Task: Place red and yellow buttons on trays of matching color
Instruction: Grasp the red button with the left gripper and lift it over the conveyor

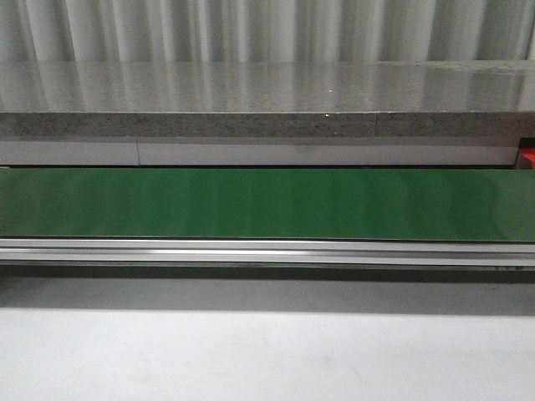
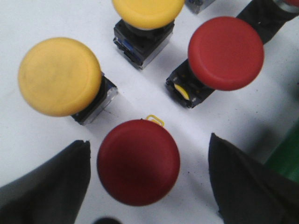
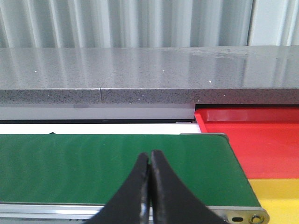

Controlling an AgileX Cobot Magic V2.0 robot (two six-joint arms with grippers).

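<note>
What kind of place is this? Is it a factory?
Probably a small sorting station in a workshop or lab, set up like a factory line. There is a green conveyor belt on a metal frame, a red tray at its end, and chunky red and yellow push buttons waiting to be sorted.

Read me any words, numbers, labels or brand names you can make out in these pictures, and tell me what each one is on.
None can be read in any view.
Red button between the left gripper fingers: plain cap, no marking.
Other red button and the yellow buttons: plain caps; their bases are too blurred to tell.
Green belt, red tray, yellow tray: no text visible.
</note>
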